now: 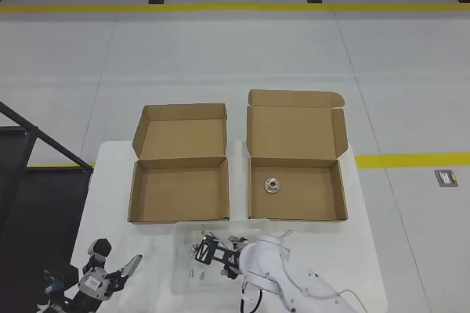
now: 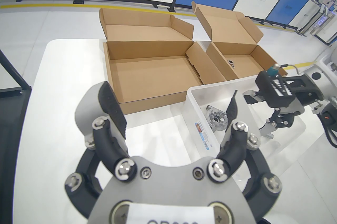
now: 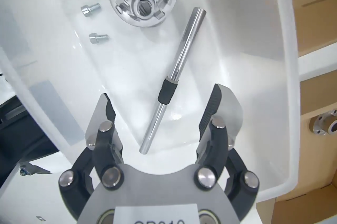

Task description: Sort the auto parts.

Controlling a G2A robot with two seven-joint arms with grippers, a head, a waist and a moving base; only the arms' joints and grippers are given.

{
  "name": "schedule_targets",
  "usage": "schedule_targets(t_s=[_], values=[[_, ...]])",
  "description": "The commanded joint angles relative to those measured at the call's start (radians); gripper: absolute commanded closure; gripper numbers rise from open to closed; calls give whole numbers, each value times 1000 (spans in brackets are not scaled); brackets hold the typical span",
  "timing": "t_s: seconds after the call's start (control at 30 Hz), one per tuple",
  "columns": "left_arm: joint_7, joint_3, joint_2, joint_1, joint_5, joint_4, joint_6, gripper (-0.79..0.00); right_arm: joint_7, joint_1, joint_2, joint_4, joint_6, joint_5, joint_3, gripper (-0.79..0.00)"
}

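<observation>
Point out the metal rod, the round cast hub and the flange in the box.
metal rod [image 3: 185,44], right wrist view, on its longer bare shaft.
round cast hub [image 3: 143,5], right wrist view, on its face beside the bore.
flange [image 1: 272,185], top view, on its middle.

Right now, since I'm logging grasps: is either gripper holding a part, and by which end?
Nothing is held: right gripper open above the metal rod in the white bin; left gripper open, empty.
</observation>
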Motion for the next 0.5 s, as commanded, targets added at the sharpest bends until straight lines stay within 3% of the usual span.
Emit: schedule_targets(t_s=[0.0,0.33,0.47], values=[[0,0,0,0,0,0,0,-785,3,18,-9,33,6,3,-12,-391],[0,0,0,0,0,0,0,-785,40,80,-59,162,69,20,-70,-283],[0,0,0,0,0,0,0,-785,40,93,-73,189,75,25,-80,-283]])
